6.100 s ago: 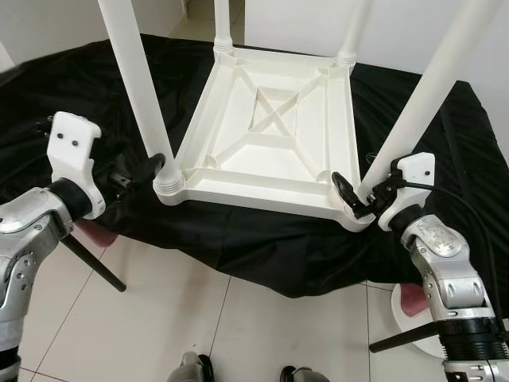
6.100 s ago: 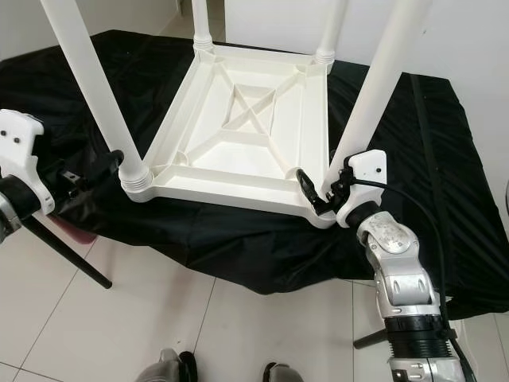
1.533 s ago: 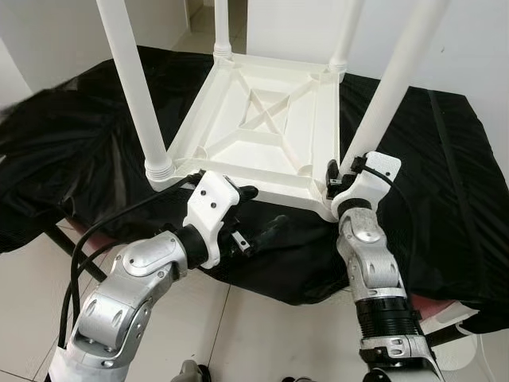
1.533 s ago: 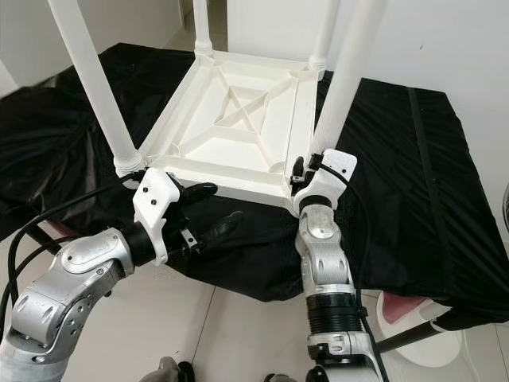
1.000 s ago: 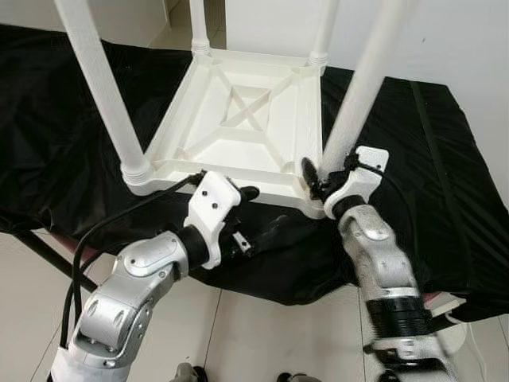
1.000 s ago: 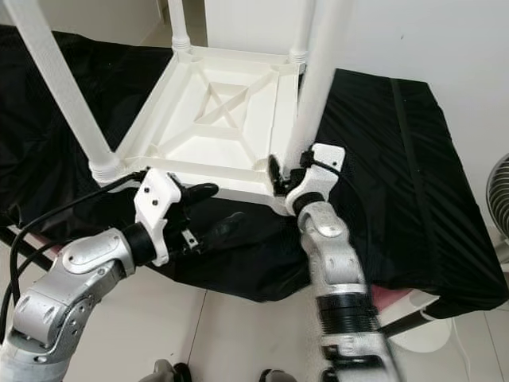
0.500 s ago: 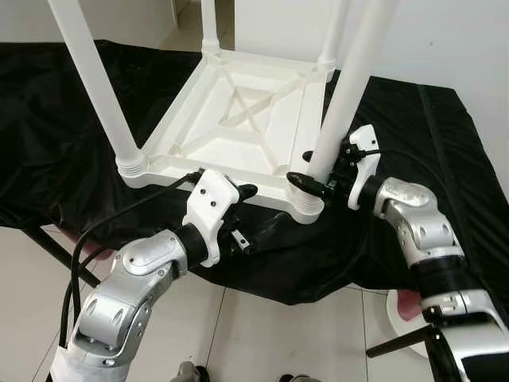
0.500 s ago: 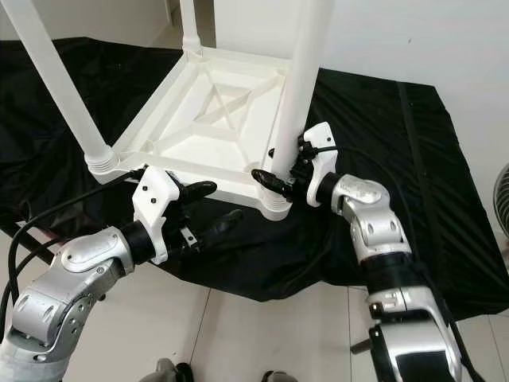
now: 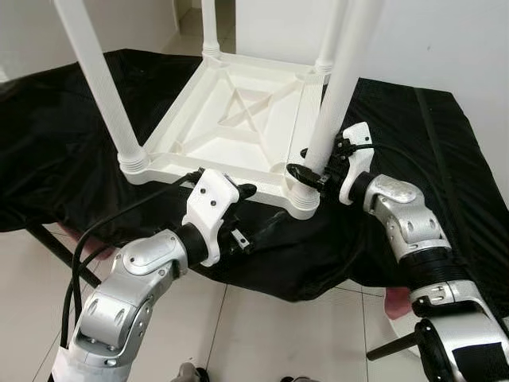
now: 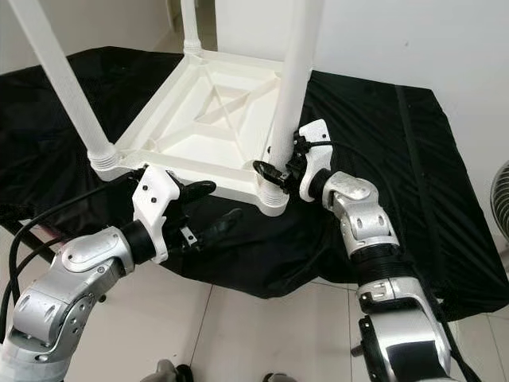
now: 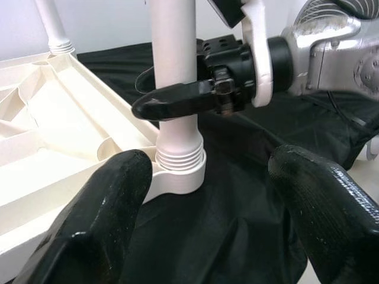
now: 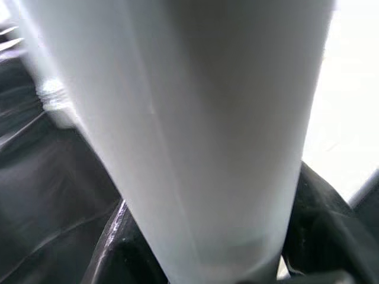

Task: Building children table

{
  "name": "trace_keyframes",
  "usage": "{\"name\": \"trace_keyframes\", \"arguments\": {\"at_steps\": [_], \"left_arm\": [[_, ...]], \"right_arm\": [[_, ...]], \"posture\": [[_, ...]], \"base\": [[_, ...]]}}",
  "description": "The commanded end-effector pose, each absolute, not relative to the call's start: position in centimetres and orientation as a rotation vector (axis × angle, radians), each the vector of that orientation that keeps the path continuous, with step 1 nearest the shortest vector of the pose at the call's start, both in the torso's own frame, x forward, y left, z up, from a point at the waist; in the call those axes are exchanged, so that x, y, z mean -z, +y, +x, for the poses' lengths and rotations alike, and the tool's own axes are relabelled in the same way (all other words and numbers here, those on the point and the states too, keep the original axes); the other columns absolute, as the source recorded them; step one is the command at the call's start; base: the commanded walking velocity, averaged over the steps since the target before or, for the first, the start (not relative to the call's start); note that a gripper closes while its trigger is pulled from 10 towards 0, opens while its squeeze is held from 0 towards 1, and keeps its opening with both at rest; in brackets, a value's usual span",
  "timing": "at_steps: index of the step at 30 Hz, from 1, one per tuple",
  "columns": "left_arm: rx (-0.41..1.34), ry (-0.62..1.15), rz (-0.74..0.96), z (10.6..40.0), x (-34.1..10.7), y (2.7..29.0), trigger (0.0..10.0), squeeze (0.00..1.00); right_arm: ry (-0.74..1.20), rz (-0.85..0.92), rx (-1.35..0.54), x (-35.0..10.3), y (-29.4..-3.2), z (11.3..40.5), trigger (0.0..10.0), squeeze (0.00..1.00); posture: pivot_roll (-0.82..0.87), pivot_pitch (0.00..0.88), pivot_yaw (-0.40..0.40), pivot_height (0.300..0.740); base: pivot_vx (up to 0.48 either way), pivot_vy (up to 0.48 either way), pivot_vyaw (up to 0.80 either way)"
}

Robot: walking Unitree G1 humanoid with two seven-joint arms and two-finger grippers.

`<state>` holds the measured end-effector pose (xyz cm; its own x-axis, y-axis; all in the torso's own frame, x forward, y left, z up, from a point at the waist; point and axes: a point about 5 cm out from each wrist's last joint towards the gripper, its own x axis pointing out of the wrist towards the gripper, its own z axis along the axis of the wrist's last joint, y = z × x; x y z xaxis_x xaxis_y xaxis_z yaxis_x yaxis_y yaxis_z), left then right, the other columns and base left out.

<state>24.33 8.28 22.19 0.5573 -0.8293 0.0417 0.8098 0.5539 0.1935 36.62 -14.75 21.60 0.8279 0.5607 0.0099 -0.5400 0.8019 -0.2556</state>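
Your children's table [image 9: 238, 119] lies upside down on the black cloth [image 9: 71, 151] that covers the counter, its ribbed underside facing up and four white legs standing in the corner sockets. The one that matters now is the near right leg [image 9: 338, 87], seated in its threaded collar [image 9: 302, 199] at the corner closest to your right arm.

Your right hand [image 9: 312, 173] is clamped around that leg just above the collar, one black finger [image 11: 177, 100] wrapping the front of it; the right wrist view shows the leg pressed between both fingers. A second ago this hand sat at the corner of the tabletop; half a second ago it had come round to the leg, and it has since closed on it. I'd judge you are about to twist the leg tight or test its seat.

Your left hand [image 10: 205, 208] hovers open, just off the table's near edge, holding nothing, much where it was a moment ago. It looks ready to steady the tabletop if the twist shifts it on the cloth.
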Motion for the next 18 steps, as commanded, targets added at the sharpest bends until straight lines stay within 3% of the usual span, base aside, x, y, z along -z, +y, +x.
{"name": "trace_keyframes", "arguments": {"at_steps": [1,3,4,6,12,17,18], "left_arm": [[0.887,-0.123,0.152,24.6,-22.1,8.6,10.0,0.00],[0.887,-0.123,0.152,24.6,-22.1,8.6,10.0,0.00],[0.890,-0.121,0.150,24.5,-22.0,8.6,10.0,0.00],[0.890,-0.121,0.150,24.5,-22.0,8.6,10.0,0.00],[0.904,-0.116,0.147,24.5,-21.9,8.4,10.0,0.00],[0.908,-0.116,0.146,24.6,-21.9,8.3,10.0,0.00],[0.908,-0.115,0.146,24.5,-21.9,8.3,10.0,0.00]], "right_arm": [[0.038,-0.255,-0.328,-18.9,-16.9,36.6,0.0,0.00],[0.038,-0.255,-0.328,-18.9,-16.9,36.6,0.0,0.00],[0.037,-0.201,-0.161,-18.3,-17.2,36.0,0.0,0.00],[0.037,-0.201,-0.161,-18.3,-17.2,36.0,0.0,0.00],[0.023,-0.064,0.234,-17.3,-17.1,34.0,0.0,0.00],[0.022,-0.033,0.253,-17.1,-16.0,33.9,0.0,0.00],[-0.010,-0.059,0.121,-17.6,-14.4,34.3,10.0,0.00]], "posture": [[-0.02,0.152,0.034,0.740],[-0.02,0.152,0.034,0.740],[-0.03,0.157,0.035,0.740],[-0.03,0.157,0.035,0.740],[-0.04,0.163,0.045,0.740],[-0.04,0.162,0.044,0.740],[-0.04,0.163,0.044,0.740]], "base": [[0.000,0.000,0.00],[0.000,0.000,0.00],[0.000,0.000,0.00],[0.000,0.000,0.00],[0.000,0.000,0.00],[0.000,0.000,0.00],[0.000,0.000,0.00]]}}
